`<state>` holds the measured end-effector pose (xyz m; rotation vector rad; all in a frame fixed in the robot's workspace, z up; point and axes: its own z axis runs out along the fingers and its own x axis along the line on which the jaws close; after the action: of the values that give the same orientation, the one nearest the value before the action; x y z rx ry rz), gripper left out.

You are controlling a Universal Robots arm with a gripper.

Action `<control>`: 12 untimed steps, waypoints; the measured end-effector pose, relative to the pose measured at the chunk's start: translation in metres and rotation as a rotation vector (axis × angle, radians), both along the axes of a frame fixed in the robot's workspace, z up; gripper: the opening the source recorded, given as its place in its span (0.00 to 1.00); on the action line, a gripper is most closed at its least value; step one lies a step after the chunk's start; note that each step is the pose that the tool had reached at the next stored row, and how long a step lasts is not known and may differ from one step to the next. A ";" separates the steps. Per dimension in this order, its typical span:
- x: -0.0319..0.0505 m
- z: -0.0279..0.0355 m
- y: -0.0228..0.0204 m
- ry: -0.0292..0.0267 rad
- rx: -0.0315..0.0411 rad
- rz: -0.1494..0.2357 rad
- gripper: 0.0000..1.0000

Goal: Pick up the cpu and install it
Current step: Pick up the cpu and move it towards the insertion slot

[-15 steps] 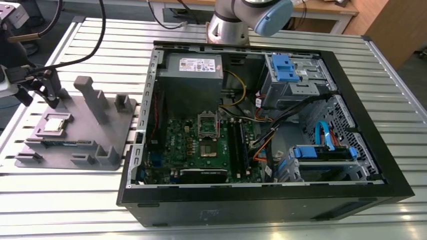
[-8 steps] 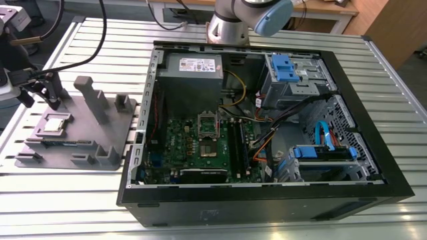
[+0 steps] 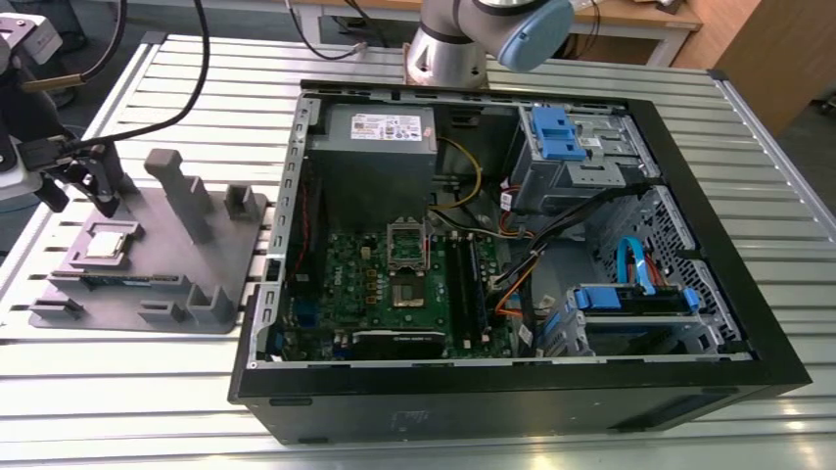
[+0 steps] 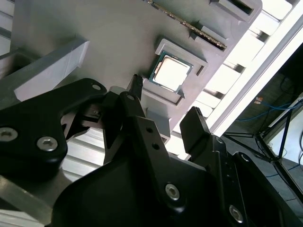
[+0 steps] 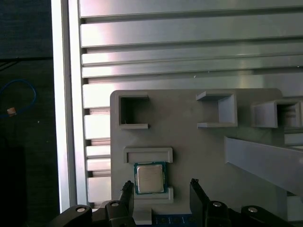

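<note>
The cpu (image 3: 108,242) is a small silver square lying flat in its recess on the grey holder tray (image 3: 196,284), at the exterior view's left. My gripper (image 3: 81,199) hangs a little above it, open, with nothing between the fingers. In the first wrist view the cpu (image 5: 150,178) lies between the two dark fingertips (image 5: 127,190), closer to one of them; my gripper (image 5: 161,189) is apart from the chip. In the second wrist view the cpu (image 4: 170,73) shines just beyond my gripper (image 4: 165,108). The metal socket frame (image 3: 407,257) sits on the green motherboard inside the case.
The open black computer case (image 3: 523,392) fills the table's middle, with a power supply (image 3: 379,132), blue drive brackets (image 3: 555,132) and cables inside. Tall grey posts (image 3: 176,191) rise from the holder tray beside my gripper. The slatted metal table (image 5: 189,42) ends just past the tray.
</note>
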<state>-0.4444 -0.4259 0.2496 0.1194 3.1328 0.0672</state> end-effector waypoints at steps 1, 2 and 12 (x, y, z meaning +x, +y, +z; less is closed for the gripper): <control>0.0000 0.0000 0.0000 0.0000 0.0000 0.000 0.59; 0.0000 0.0000 0.0000 0.0000 0.0000 0.000 0.59; 0.0000 -0.0078 0.0000 -0.0001 0.0001 0.000 0.59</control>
<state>-0.4444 -0.4259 0.2418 0.1194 3.1327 0.0673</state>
